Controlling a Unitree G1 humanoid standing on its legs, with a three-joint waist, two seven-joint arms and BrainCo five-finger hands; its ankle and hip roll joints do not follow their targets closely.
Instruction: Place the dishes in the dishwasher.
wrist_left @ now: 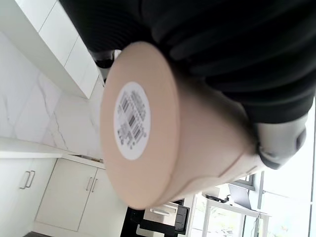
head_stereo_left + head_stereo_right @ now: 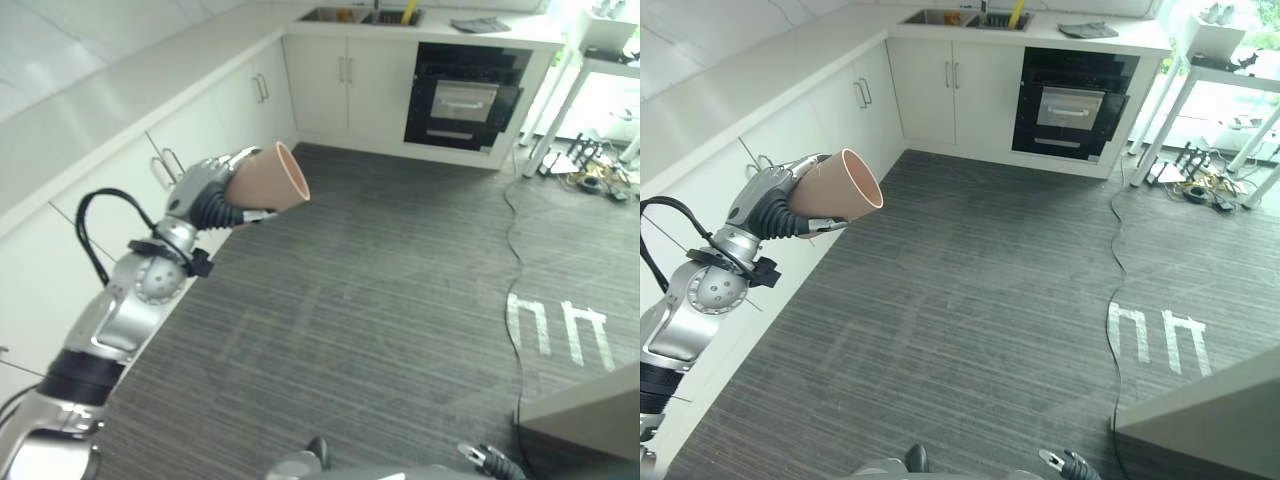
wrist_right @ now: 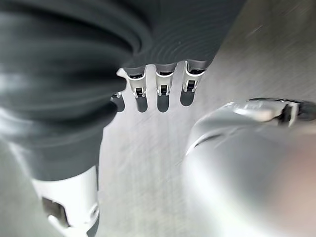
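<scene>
Holding a tan cup, the left hand was raised above the grey striped floor, beside the run of white lower cabinets on the robot's left. Fingers were wrapped round the cup's body, clamped on it; the cup lay on its side, its open mouth turned toward the far end of the kitchen, its base back in the palm. From the left wrist view the flat base of the cup faced the camera, carrying a round white barcode sticker, with the dark ribbed cover pressed along the cup's side. At the far wall a white countertop ran across, with a steel sink set into it, a yellow object standing at the sink, and a grey cloth lying farther right. Under that counter sat a black built-in appliance with a silver front panel, its door closed; whether it was the dishwasher or an oven could not be told. White table legs stood at the far right. White tape marks lay on the floor to the right. The right hand hung over the floor, fingers straight and apart, holding nothing.
</scene>
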